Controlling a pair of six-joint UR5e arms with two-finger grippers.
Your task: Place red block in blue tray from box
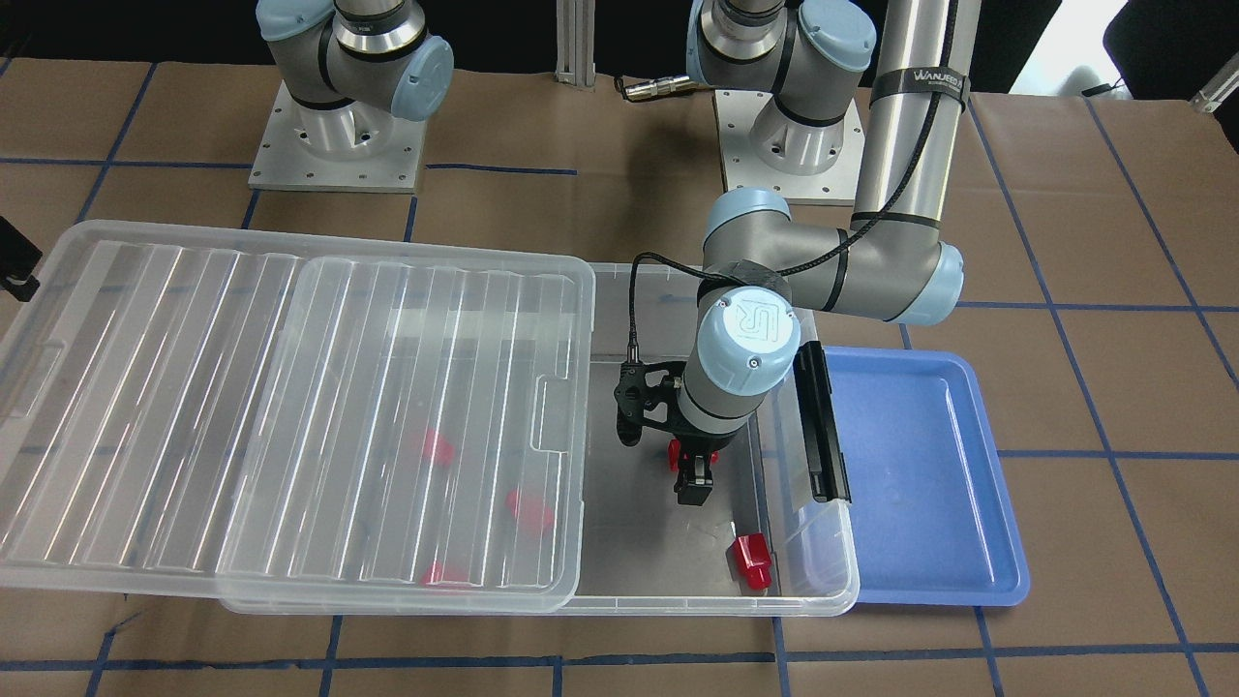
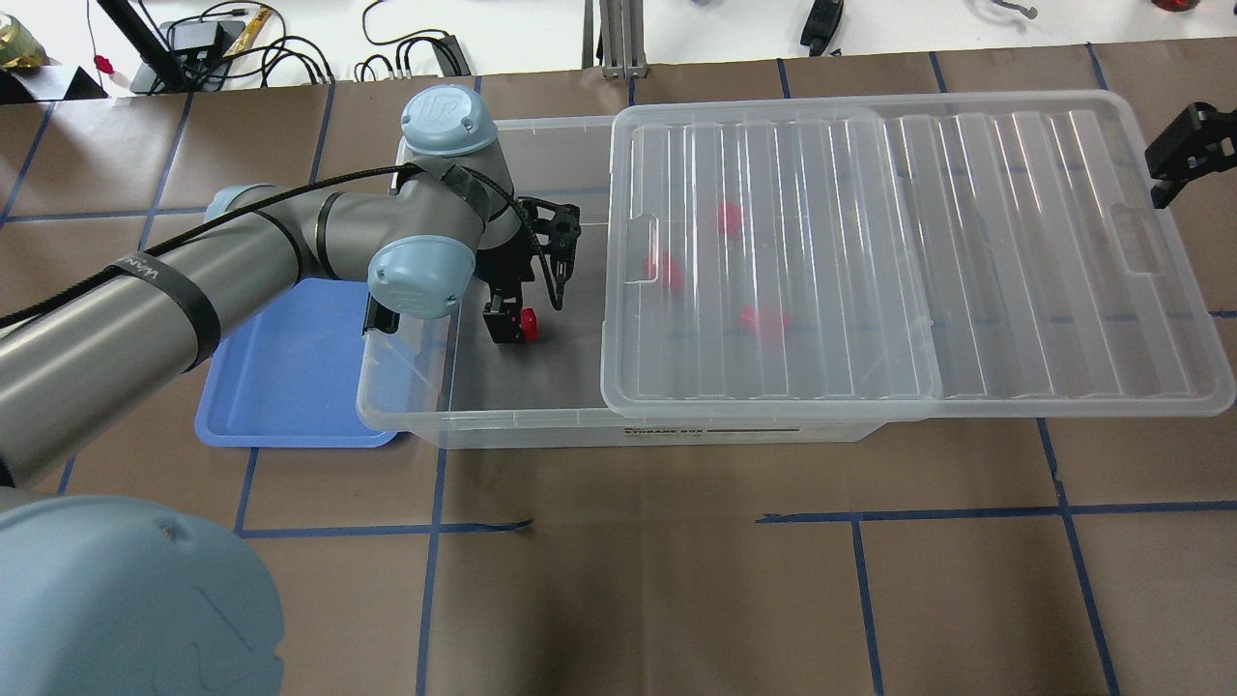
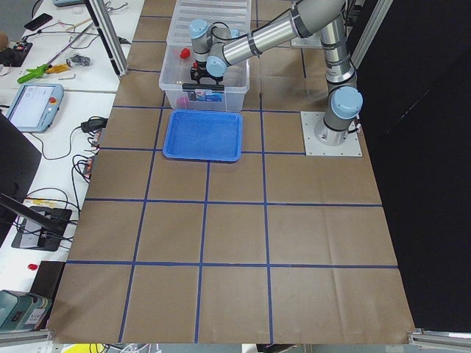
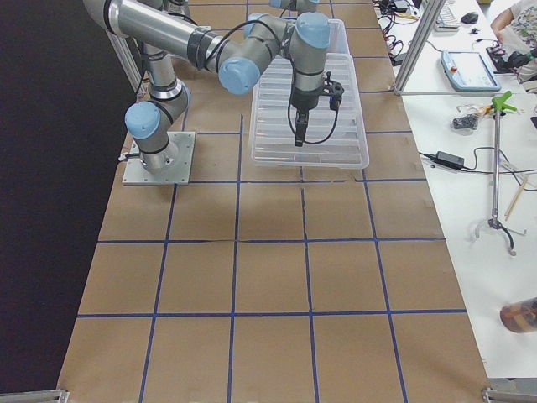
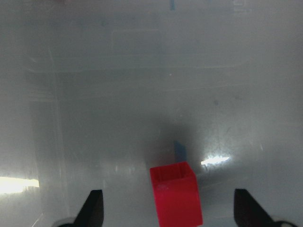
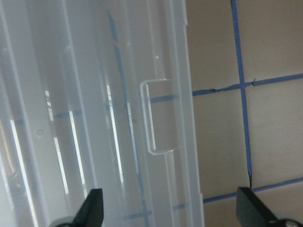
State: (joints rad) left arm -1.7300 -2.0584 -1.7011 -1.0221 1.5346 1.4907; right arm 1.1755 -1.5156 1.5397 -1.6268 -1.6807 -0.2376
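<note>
Brown-papered table (image 1: pixel 629 658) bears the box (image 1: pixel 678 606), where the left gripper (image 5: pixel 170 209), spread wide, straddles the red block (image 5: pixel 176 198) without gripping.

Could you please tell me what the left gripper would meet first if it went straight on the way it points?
Probably the red block, lying between the left gripper's open fingers on the box floor; how far off is unclear.

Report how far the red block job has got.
Done: the lid is slid aside, opening the box at the tray end. In hand: the left gripper is down inside, open, straddling a red block. Left: grip, lift, and set it in the blue tray, which holds no block.
</note>
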